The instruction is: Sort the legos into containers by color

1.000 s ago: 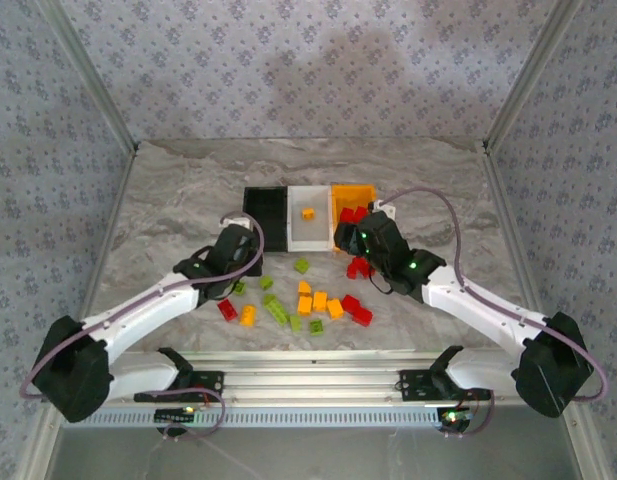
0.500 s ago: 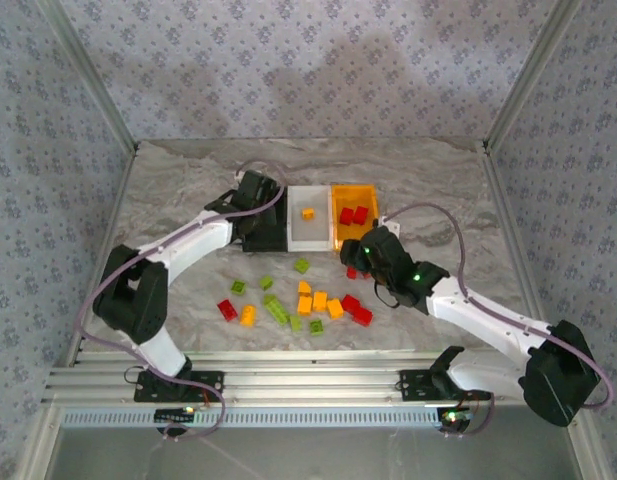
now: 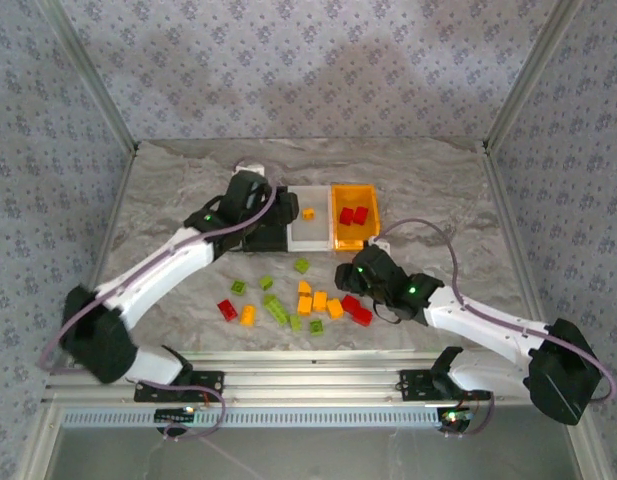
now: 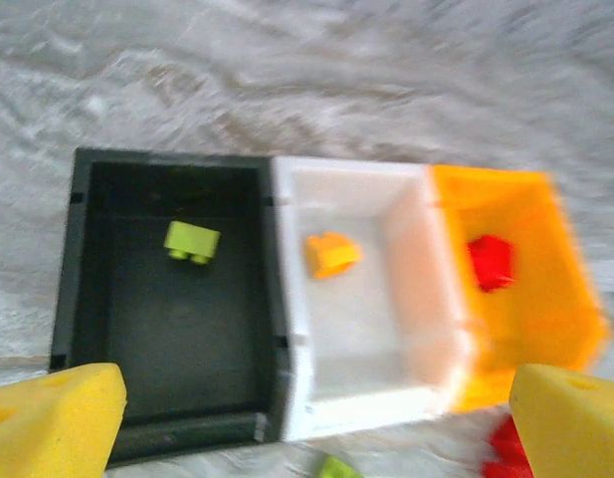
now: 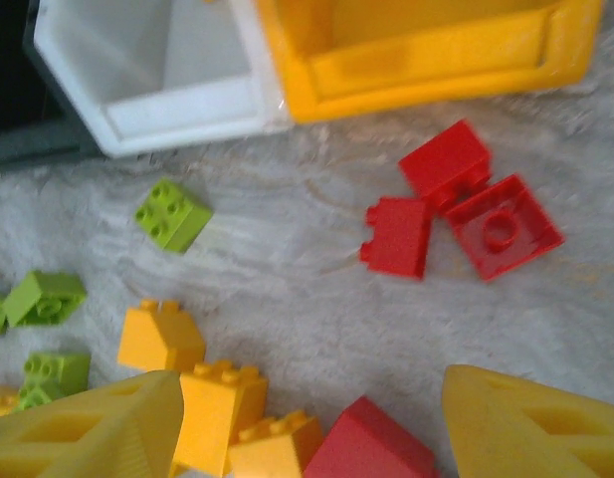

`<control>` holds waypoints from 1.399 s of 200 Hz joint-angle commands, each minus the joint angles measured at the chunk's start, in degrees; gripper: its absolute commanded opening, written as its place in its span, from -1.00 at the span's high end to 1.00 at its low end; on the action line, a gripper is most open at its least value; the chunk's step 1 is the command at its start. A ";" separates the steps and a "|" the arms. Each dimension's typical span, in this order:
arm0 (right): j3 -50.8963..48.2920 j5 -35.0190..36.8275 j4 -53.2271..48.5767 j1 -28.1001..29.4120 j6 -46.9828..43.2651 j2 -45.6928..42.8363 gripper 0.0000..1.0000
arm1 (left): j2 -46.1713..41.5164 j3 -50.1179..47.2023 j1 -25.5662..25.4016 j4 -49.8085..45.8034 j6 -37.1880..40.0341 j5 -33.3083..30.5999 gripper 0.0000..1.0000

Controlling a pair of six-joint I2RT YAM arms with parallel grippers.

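Note:
Three containers stand in a row: black bin (image 4: pixel 167 319), white bin (image 4: pixel 386 329), orange-yellow bin (image 4: pixel 545 299). A lime lego (image 4: pixel 192 241) lies in the black one, an orange lego (image 4: pixel 331 253) in the white one, and red legos (image 3: pixel 353 215) in the orange-yellow one. My left gripper (image 3: pixel 273 212) hovers open and empty over the black bin (image 3: pixel 273 238). My right gripper (image 3: pixel 346 278) hangs open low over the loose legos, with orange bricks (image 5: pixel 222 408) and a red brick (image 5: pixel 371 448) between its fingers. Three red bricks (image 5: pixel 396 234) lie just ahead of it.
Loose lime (image 3: pixel 278 310), orange (image 3: pixel 320 300) and red (image 3: pixel 227 309) bricks are scattered on the marble table in front of the bins. A lime brick (image 5: pixel 173 213) sits close to the white bin's near wall. Metal frame posts stand at both sides.
My left arm swung from the loose bricks up to the black bin, where a lime brick now lies. My right gripper drew back from the orange-yellow bin toward the pile.

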 commanded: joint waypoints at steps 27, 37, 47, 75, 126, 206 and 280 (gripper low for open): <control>6.45 -2.87 -0.41 6.79 -5.81 10.05 -0.42 | -17.96 -14.75 -4.86 1.51 -5.51 3.12 -0.99; 8.39 -2.67 0.11 8.16 -6.33 12.70 -0.43 | -22.12 -18.25 -5.10 0.94 -7.15 2.26 -0.99; 10.34 -1.90 0.75 9.47 -6.72 15.44 -0.43 | -26.18 -21.46 -5.24 0.27 -8.31 1.67 -0.99; 16.00 -0.78 0.82 10.86 -8.13 23.30 -0.44 | -36.38 -27.98 -5.19 -4.84 -11.02 -0.34 -0.99; 22.57 0.84 -2.86 10.55 -8.47 34.13 -0.38 | -46.77 -32.51 -5.11 -11.81 -14.05 -4.33 -0.99; 23.34 -0.17 -0.80 9.23 -10.09 38.93 -0.09 | -47.19 -34.62 -5.10 -12.08 -15.24 -6.42 -0.99; 22.24 0.13 1.25 9.32 -10.12 34.74 0.36 | -47.19 -34.36 -5.12 -12.74 -15.06 -6.83 -1.00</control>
